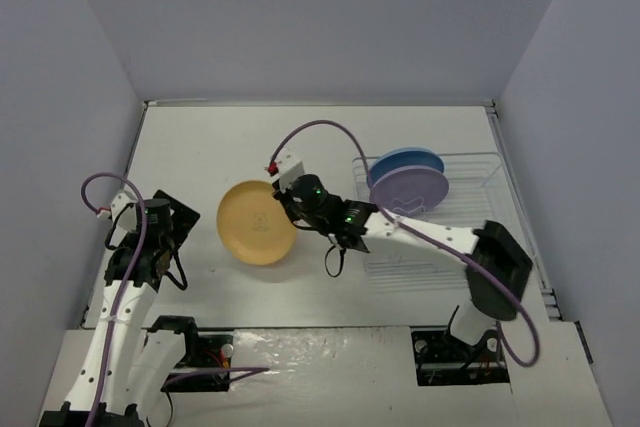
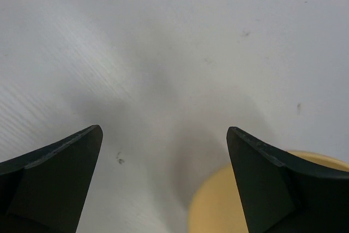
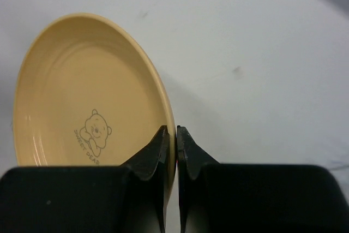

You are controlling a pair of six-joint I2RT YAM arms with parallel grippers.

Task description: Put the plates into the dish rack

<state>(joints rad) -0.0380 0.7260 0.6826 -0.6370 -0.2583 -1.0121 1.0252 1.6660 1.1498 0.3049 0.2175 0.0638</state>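
The yellow-orange plate (image 1: 257, 222) is tilted up off the table at the middle left. My right gripper (image 1: 289, 209) is shut on its right rim. In the right wrist view the plate (image 3: 82, 96) shows a bear print, and the gripper (image 3: 175, 135) pinches its edge. The lilac-purple plate (image 1: 408, 189) and the sky-blue plate (image 1: 405, 161) stand upright in the clear dish rack (image 1: 478, 175) at the right. My left gripper (image 1: 178, 225) is open and empty left of the yellow plate. It hangs over bare table in the left wrist view (image 2: 163, 135), with the plate's edge (image 2: 218, 205) at the lower right.
The white table (image 1: 210, 147) is walled by grey panels at the back and both sides. A purple cable (image 1: 330, 129) loops above the right arm. The arm bases (image 1: 190, 347) sit at the near edge.
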